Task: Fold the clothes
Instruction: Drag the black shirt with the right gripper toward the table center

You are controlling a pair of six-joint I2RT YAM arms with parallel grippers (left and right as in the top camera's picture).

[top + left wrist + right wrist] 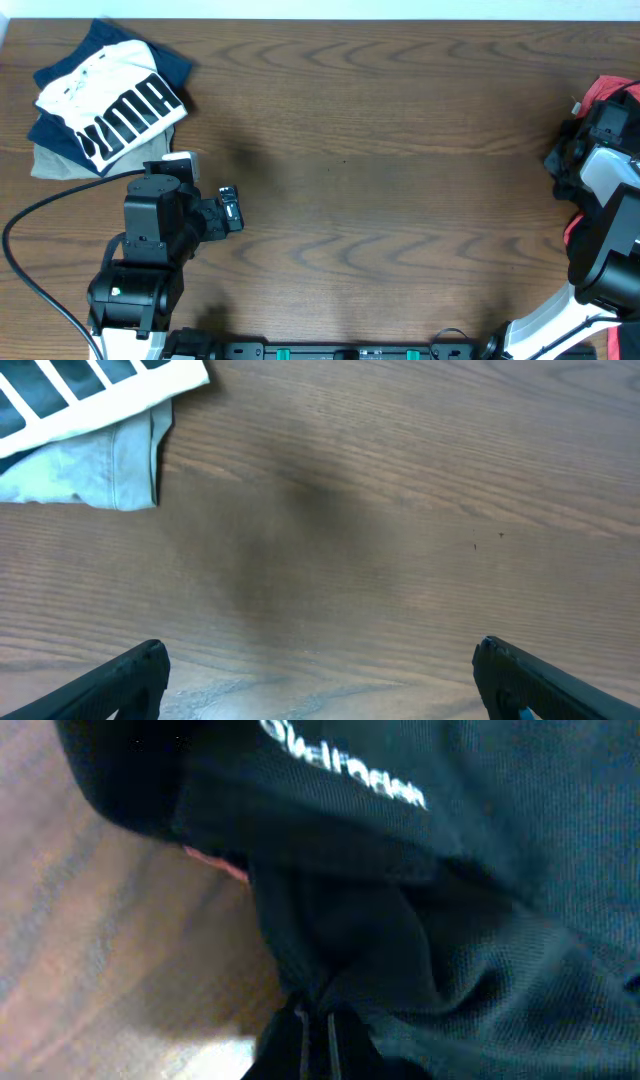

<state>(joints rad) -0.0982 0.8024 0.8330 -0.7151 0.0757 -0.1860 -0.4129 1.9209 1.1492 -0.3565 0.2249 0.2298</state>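
The black garment (480,900) fills the right wrist view, bunched, with small white lettering near its top edge. My right gripper (318,1032) is shut on a fold of it. In the overhead view the right gripper (590,135) is at the table's far right edge with dark fabric (560,158) bunched beside it. My left gripper (231,210) (320,660) is open and empty, low over bare wood at the front left.
A red T-shirt (612,90) lies under the right arm at the right edge; a sliver of it shows in the right wrist view (225,865). A folded pile topped by the white PUMA shirt (115,105) (90,395) sits at the back left.
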